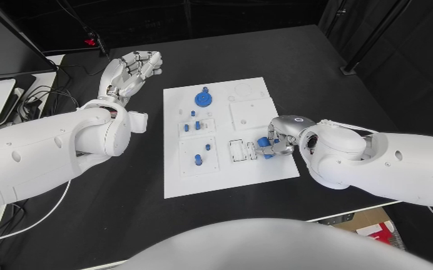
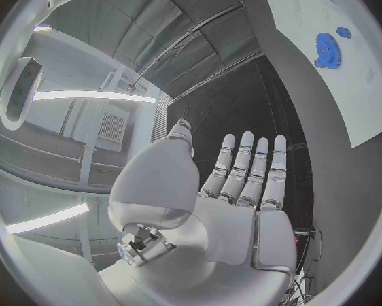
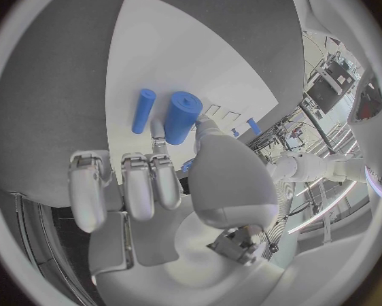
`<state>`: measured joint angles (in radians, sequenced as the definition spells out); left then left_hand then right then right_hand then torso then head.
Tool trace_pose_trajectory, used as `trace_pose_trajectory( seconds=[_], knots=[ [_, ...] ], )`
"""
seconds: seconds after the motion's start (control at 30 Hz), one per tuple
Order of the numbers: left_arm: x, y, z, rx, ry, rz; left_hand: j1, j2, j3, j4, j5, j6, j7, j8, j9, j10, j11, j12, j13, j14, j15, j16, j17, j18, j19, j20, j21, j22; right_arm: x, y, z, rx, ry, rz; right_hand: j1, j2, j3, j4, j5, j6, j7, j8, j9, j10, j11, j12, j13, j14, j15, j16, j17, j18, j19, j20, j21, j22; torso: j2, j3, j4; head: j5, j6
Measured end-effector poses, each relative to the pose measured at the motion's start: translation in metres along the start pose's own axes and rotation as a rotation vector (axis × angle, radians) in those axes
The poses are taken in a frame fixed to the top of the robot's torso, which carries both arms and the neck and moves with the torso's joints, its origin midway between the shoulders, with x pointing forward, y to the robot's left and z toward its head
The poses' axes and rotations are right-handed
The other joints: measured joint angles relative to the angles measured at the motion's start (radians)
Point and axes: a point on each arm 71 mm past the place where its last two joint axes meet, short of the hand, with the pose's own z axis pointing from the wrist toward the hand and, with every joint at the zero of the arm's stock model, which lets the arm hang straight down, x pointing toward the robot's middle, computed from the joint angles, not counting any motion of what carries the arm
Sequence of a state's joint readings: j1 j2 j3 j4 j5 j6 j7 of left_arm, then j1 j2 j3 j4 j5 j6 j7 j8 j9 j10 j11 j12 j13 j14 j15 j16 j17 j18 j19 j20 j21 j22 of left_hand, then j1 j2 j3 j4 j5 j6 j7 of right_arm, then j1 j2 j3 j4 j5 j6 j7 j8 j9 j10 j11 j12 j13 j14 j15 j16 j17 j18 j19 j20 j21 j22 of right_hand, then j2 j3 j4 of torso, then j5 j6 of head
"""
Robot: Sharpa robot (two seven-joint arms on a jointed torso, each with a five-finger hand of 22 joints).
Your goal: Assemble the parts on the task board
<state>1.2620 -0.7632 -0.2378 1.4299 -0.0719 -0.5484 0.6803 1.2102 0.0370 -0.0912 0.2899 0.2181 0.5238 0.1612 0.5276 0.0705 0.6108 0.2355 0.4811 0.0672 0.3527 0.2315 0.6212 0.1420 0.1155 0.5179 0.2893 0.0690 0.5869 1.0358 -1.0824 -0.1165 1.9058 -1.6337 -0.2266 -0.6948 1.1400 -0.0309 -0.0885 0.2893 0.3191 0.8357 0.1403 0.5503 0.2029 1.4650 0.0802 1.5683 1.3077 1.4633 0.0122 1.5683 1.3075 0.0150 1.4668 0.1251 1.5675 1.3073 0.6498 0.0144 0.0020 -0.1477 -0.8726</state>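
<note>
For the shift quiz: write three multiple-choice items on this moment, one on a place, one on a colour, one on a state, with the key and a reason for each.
1. Where is the left hand?
A. over the black table, beside the task board's far corner
B. flat on the task board
C. under the right arm

2. What colour is the gear on the task board?
A. red
B. blue
C. yellow

3. What is the right hand doing?
A. lying flat and spread out with nothing near it
B. holding a blue cylinder between its fingers
C. lifting the whole board

Key: 1 A, the head view shows the left hand off the board, over bare table. 2 B, the gear is blue in the head and left wrist views. 3 B, the right wrist view shows fingers closed round the upright cylinder, with a thinner blue peg lying beside it.
</note>
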Motion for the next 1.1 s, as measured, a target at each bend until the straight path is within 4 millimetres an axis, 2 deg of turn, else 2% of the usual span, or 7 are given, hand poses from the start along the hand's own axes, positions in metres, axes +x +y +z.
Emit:
trace_pose_trajectory(
  seconds=[0.1, 0.2, 0.3, 0.43, 0.53, 0.73, 1.1],
  knots=[
    [0.0, 0.0, 0.0, 0.0, 0.0, 0.0, 0.0, 0.0, 0.0, 0.0, 0.0, 0.0, 0.0, 0.0, 0.0, 0.0, 0.0, 0.0, 0.0, 0.0, 0.0, 0.0, 0.0, 0.0, 0.0, 0.0, 0.0, 0.0, -0.0001, 0.0009, 0.0011, 0.0, 0.0, -0.001, 0.018, 0.011, 0.004, -0.004, 0.0, 0.002, 0.002, -0.005, 0.0, 0.0, 0.0, 0.0, 0.0, 0.0, 0.0, 0.0, 0.0, 0.0, -0.003, -0.003, 0.0, 0.0, 0.0, -0.0001, 0.0001, 0.0, 0.0],
    [0.0001, 0.0, 0.0, 0.0, 0.0, 0.0, 0.0, 0.0, 0.0, 0.0, 0.0, 0.0, 0.0, 0.0, 0.0, 0.0, 0.0, 0.0, 0.0, 0.0, 0.0, 0.0, 0.0, 0.0, 0.0, 0.0, 0.0, 0.0, -0.0002, 0.002, 0.0017, -0.002, 0.001, 0.0, 0.058, 0.011, 0.009, -0.009, 0.0, 0.001, 0.001, -0.013, -0.001, 0.0, 0.0, 0.0, 0.0, 0.0, 0.0, 0.0, 0.0, 0.0, -0.003, -0.003, 0.0, 0.0, 0.0, -0.0002, 0.0001, 0.0, 0.0],
    [0.0001, 0.0, 0.0, 0.0, 0.0, 0.0, 0.0, 0.0, 0.0, 0.0, 0.0, 0.0, 0.0, 0.0, 0.0, 0.0, 0.0, 0.004, 0.0, 0.0, 0.0, 0.0, 0.0, 0.0, 0.0, 0.0, 0.0, 0.0, -0.0004, 0.0037, 0.0018, -0.007, 0.003, 0.006, 0.105, 0.023, 0.027, -0.018, -0.003, -0.008, 0.0, -0.024, -0.002, 0.0, 0.0, 0.0, 0.0, 0.0, 0.0, 0.0, 0.0, 0.0, -0.003, -0.003, 0.0, 0.0, 0.0, -0.0002, 0.0001, 0.001, 0.0],
    [0.0, 0.0, -0.0001, 0.0, 0.0, 0.0, 0.0, 0.0, 0.0, 0.0, 0.0, 0.0, 0.0, 0.0, 0.0, 0.0, 0.0, 0.004, 0.0, 0.0, 0.0, 0.0, 0.0, 0.0, 0.0, 0.0, 0.0, 0.0, -0.0008, 0.0054, 0.0015, -0.015, 0.005, 0.025, 0.177, 0.045, 0.068, -0.037, -0.059, -0.016, 0.003, -0.052, -0.029, 0.0, 0.0, 0.0, 0.0, 0.0, 0.0, 0.0, 0.0, 0.0, -0.003, -0.003, 0.0, 0.0, 0.0, -0.0002, -0.0001, 0.003, 0.0],
    [-0.0002, 0.0, -0.0001, 0.0, 0.0, 0.0, 0.0, 0.0, 0.0, 0.0, 0.0, 0.0, 0.0, 0.0, 0.0, 0.0, 0.0, 0.004, 0.0, 0.0, 0.0, 0.0, 0.0, 0.0, 0.0, 0.0, 0.0, 0.0, -0.0008, 0.0057, 0.0013, -0.019, 0.006, 0.044, 0.206, 0.052, 0.096, -0.04, -0.076, -0.004, 0.007, -0.078, -0.045, 0.0, 0.0, 0.0, 0.0, 0.0, 0.0, 0.0, 0.0, 0.0, -0.003, -0.003, 0.0, 0.0, 0.0, -0.0002, -0.0006, 0.001, 0.0],
    [-0.001, 0.0001, -0.0002, -0.001, -0.002, 0.001, 0.0, 0.0, 0.0, 0.0, 0.0, 0.0, 0.0, 0.0, 0.0, 0.0, 0.0, 0.004, 0.0, 0.0, 0.0, 0.0, -0.001, 0.0, 0.0, 0.0, 0.0, 0.0, -0.0001, 0.0034, 0.0007, -0.018, 0.011, 0.112, 0.24, 0.055, 0.137, -0.043, -0.077, 0.014, 0.024, -0.126, -0.067, 0.0, 0.0, 0.0, 0.0, 0.0, 0.0, 0.0, 0.0, 0.0, -0.003, -0.003, 0.0, 0.0, 0.0, -0.0002, -0.0006, -0.002, 0.0],
    [-0.002, 0.0003, -0.0005, -0.001, -0.003, 0.001, 0.0, 0.0, 0.0, 0.0, 0.0, 0.0, 0.0, 0.0, 0.0, 0.0, 0.0, 0.004, 0.0, 0.0, 0.0, 0.0, -0.001, 0.0, 0.0, 0.0, 0.0, 0.0, 0.006, -0.0003, -0.0065, -0.006, 0.044, 0.314, 0.263, 0.058, 0.169, -0.053, -0.035, 0.03, 0.04, -0.159, -0.086, 0.0, 0.0, 0.0, 0.0, 0.0, 0.0, 0.0, 0.0, 0.0, -0.003, -0.003, 0.0, 0.0, 0.0, -0.0004, -0.0006, 0.001, 0.0]
  ],
)
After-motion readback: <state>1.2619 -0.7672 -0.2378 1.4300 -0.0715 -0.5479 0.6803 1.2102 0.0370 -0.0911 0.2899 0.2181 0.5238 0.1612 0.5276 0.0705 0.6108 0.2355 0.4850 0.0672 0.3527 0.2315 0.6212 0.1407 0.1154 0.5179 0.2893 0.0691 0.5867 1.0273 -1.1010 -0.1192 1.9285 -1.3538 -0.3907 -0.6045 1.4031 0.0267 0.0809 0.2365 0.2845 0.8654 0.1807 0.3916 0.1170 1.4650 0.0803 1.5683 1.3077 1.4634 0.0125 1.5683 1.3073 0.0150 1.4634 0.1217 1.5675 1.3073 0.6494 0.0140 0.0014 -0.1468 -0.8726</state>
